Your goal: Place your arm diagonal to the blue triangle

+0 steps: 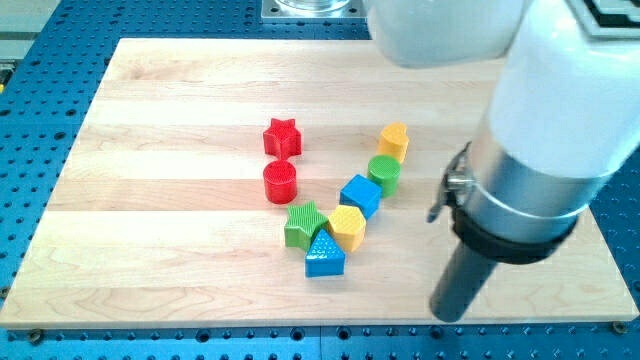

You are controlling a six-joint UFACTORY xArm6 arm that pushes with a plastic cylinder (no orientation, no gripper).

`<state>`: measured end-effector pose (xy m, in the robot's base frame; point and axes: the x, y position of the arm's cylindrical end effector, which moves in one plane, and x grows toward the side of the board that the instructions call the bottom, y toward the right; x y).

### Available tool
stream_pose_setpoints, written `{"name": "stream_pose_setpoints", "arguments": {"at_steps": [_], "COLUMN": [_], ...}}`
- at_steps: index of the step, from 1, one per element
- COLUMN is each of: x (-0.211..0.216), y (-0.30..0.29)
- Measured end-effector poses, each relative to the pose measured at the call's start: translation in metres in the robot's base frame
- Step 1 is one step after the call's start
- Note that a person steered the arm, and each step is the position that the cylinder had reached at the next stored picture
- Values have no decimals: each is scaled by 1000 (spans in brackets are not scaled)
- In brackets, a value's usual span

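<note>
So nearest the view's bottom edge is my tip [452,318], sitting right by the front edge of the wooden board [150,250], off toward the view's right. No jaws to talk about here, it's just a plain dark rod, nothing that opens or closes. The blue triangle [324,258] is to the tip's left and slightly farther up the view, well apart from it, with bare wood between them.

That triangle is touching the green star [304,222] on its upper left and the yellow hexagon [347,226] on its upper right. Going farther back, the blue cube [360,194] sits against the hexagon, then the green cylinder [384,173], then a yellow block [394,141] (can't quite tell the shape), all in a slanted chain. Left of that chain: red cylinder [280,182] with a red star [282,137] just behind it.

No containers anywhere. Plenty of bare board on the view's left and along the far edge
</note>
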<state>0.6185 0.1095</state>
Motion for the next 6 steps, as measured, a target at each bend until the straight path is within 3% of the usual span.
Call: {"name": "stream_pose_setpoints", "arguments": {"at_steps": [6], "x": [0], "y": [-12]}}
